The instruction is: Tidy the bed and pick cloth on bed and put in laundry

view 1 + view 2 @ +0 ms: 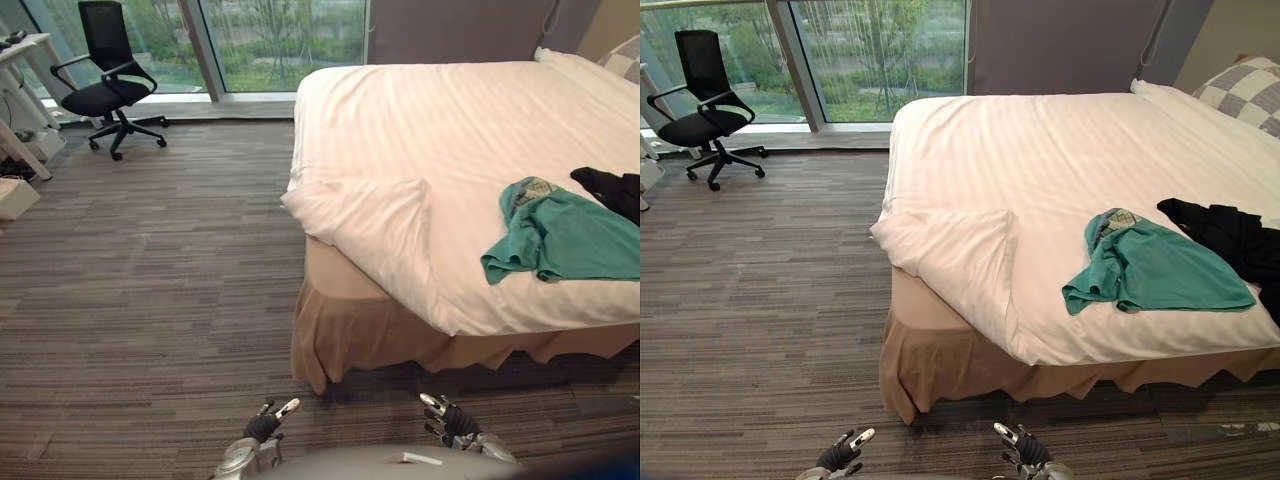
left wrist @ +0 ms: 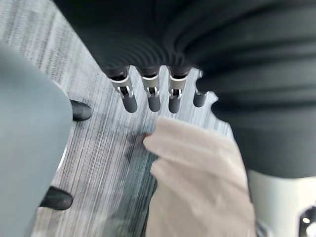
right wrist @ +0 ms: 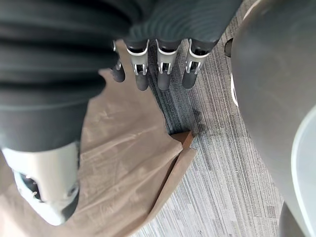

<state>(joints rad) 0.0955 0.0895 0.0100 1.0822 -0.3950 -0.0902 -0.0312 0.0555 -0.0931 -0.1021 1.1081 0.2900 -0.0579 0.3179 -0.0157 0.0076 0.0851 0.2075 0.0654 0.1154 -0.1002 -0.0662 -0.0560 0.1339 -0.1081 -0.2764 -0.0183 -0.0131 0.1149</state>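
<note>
Bed (image 1: 450, 130) with green cloth (image 1: 565, 235)

Striped grey-brown carpet (image 1: 150, 280) covers the floor. A black office chair (image 1: 100, 98) stands before tall windows (image 1: 280, 40) bright with daylight and green trees. A grey wall (image 1: 460, 30) adjoins them.

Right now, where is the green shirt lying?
In the eye views, the green shirt lies crumpled on the bed, near its front edge on the robot's right side, just beside the black garment.
</note>
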